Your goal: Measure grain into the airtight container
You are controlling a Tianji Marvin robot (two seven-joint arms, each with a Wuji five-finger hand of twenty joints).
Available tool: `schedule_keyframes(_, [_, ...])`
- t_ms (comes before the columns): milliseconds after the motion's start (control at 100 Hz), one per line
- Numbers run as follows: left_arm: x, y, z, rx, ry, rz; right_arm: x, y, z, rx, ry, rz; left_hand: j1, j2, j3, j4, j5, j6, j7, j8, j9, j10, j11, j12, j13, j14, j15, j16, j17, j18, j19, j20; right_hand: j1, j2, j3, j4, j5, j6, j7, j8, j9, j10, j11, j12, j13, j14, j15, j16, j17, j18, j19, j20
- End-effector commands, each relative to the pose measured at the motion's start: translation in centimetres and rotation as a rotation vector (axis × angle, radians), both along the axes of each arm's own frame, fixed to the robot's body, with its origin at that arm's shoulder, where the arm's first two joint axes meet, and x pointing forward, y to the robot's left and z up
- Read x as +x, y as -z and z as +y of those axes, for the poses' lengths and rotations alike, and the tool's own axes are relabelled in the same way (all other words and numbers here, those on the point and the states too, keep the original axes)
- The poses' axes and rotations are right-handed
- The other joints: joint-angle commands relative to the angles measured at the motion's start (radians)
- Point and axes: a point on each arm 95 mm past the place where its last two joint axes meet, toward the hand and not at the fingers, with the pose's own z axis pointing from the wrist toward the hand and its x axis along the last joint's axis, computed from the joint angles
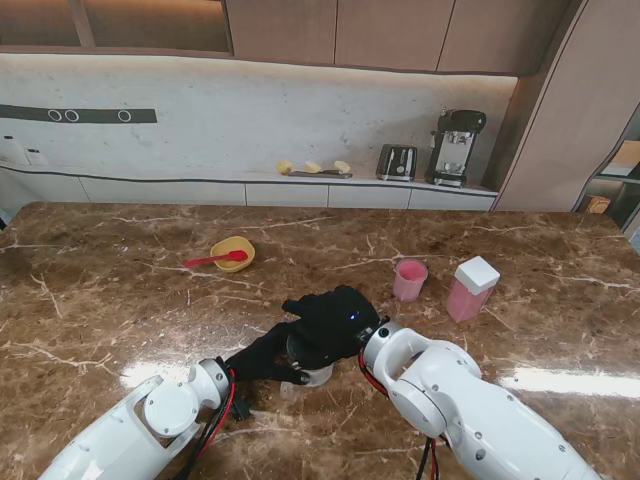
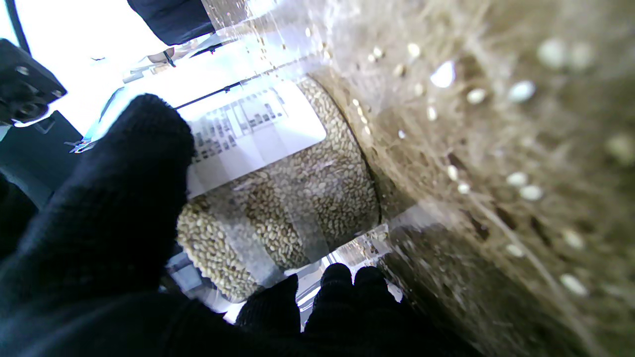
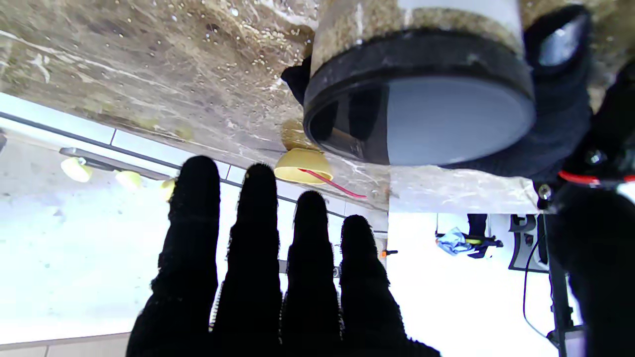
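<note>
From the stand camera I see my two hands meeting near me at the middle of the brown, white-veined marble table (image 1: 120, 250). My left hand (image 1: 268, 358), in a black knit glove, wraps the side of a clear grain jar (image 1: 308, 372) that stands on the table. My right hand (image 1: 328, 318) hovers flat over the jar's top, fingers stretched out, gripping nothing. Farther from me on the left sits a yellow bowl (image 1: 236, 252) with a red spoon (image 1: 214, 260) resting in it. On the right stand a pink cup (image 1: 409, 280) and, just beside it, a pink airtight container (image 1: 470, 290) with a white square lid, both well apart from my hands.

Over to the left wrist: the jar (image 2: 287, 198) fills the view, a smooth see-through cylinder packed with small pale oval grains and carrying a white printed label (image 2: 248, 134). My thumb (image 2: 124, 198) presses one side and my fingertips (image 2: 342, 282) curl round the other, so this hand is clamped on the jar. Loose grains lie scattered on the glossy stone.

Now the right wrist: four woolly black fingers (image 3: 253, 258) fan out straight and slightly apart, empty. The jar's round black-rimmed lid (image 3: 436, 119) looms close, glossy and flat, and the yellow bowl (image 3: 302, 166) shows beyond.
</note>
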Motion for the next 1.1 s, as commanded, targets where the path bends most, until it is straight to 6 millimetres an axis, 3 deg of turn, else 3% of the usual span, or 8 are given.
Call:
schedule_keyframes(0, [-2.3,3.4,1.3,0.066,-0.004,0.099,-0.5,-0.8,0.2,-0.007,-0.015,0.036,0.029,0.055,0.047,0.035,0.024,-0.049,0.336,0.009,-0.021,-0.001,-0.007,0.012,-0.019,0.235,0.002,0.011,0.109,0.466,0.186,0.118,0.070,-0.081,-0.006,0.040,-0.031,-0.005,-0.022,0.014,-0.069,0.020,-0.036,-0.026,-0.070,0.019,-0.045,-0.053,-0.058,0.026,-0.065,0.003])
schedule_keyframes(80, [-2.3,3.4,1.3,0.066,-0.004,0.099,-0.6,-1.6,0.0,-0.029,-0.036,0.059,0.028,0.055,0.045,0.036,0.023,-0.049,0.336,0.009,-0.021,-0.001,-0.007,0.012,-0.019,0.234,0.002,0.011,0.109,0.466,0.185,0.118,0.208,-0.212,0.000,0.037,-0.022,-0.002,-0.023,0.014,-0.120,0.041,-0.055,-0.039,-0.119,0.030,-0.068,-0.074,-0.084,0.031,-0.109,0.013])
schedule_keyframes(190, [-2.2,3.3,1.2,0.065,-0.003,0.098,-0.6,-1.8,-0.1,-0.060,-0.065,0.107,0.030,0.055,0.045,0.036,0.024,-0.049,0.336,0.009,-0.021,0.000,-0.007,0.012,-0.019,0.235,0.002,0.011,0.109,0.465,0.185,0.117,0.457,-0.234,-0.118,0.049,-0.047,-0.008,-0.052,-0.003,-0.179,0.059,-0.061,-0.060,-0.167,0.043,-0.078,-0.103,-0.098,0.035,-0.166,0.040])
schedule_keyframes(300, [-2.2,3.3,1.2,0.065,-0.003,0.095,-0.2,-1.7,-0.2,-0.098,-0.084,0.144,0.029,0.054,0.045,0.036,0.024,-0.049,0.337,0.009,-0.021,0.000,-0.007,0.012,-0.018,0.235,0.002,0.011,0.109,0.465,0.185,0.117,0.594,-0.268,-0.058,0.032,-0.077,-0.044,-0.076,-0.010,-0.219,0.064,-0.057,-0.070,-0.190,0.042,-0.080,-0.114,-0.092,0.026,-0.182,0.046])
schedule_keyframes(400, [-2.1,3.3,1.2,0.065,-0.002,0.094,0.2,-1.2,-0.1,-0.119,-0.100,0.190,0.029,0.053,0.046,0.036,0.024,-0.049,0.337,0.009,-0.020,-0.001,-0.007,0.012,-0.018,0.235,0.002,0.011,0.109,0.465,0.185,0.117,0.553,-0.394,0.294,-0.028,-0.083,-0.074,-0.087,-0.003,-0.241,0.062,-0.044,-0.080,-0.195,0.040,-0.075,-0.120,-0.081,0.021,-0.187,0.058])
schedule_keyframes(650, [-2.1,3.2,1.3,0.068,-0.006,0.094,0.8,0.0,0.1,-0.133,-0.113,0.241,0.028,0.050,0.049,0.036,0.025,-0.051,0.337,0.009,-0.020,-0.002,-0.006,0.012,-0.018,0.235,0.003,0.011,0.109,0.465,0.185,0.117,0.601,-0.380,0.416,-0.019,-0.023,-0.120,-0.042,0.023,-0.169,0.030,0.006,-0.070,-0.110,0.014,-0.038,-0.105,-0.014,-0.003,-0.147,0.068])
schedule_keyframes(920, [-2.1,3.3,1.2,0.065,-0.008,0.096,0.7,0.6,0.3,-0.091,-0.107,0.213,0.025,0.051,0.050,0.035,0.025,-0.050,0.337,0.009,-0.020,-0.005,-0.003,0.017,-0.016,0.236,0.006,0.011,0.110,0.466,0.186,0.117,0.561,-0.318,0.429,-0.026,0.172,-0.204,0.093,0.073,0.024,-0.006,0.083,-0.002,0.083,-0.065,0.127,0.036,0.143,-0.051,0.050,0.126])
schedule_keyframes(1090, [-2.2,3.3,1.2,0.063,-0.007,0.098,0.6,1.3,0.5,-0.053,-0.070,0.165,0.024,0.054,0.047,0.035,0.025,-0.050,0.336,0.009,-0.020,-0.004,-0.005,0.018,-0.018,0.237,0.006,0.011,0.109,0.466,0.186,0.117,0.279,-0.188,0.125,-0.032,0.182,-0.071,0.116,0.062,0.253,-0.020,0.153,0.071,0.311,-0.083,0.335,0.148,0.304,-0.095,0.299,0.096])
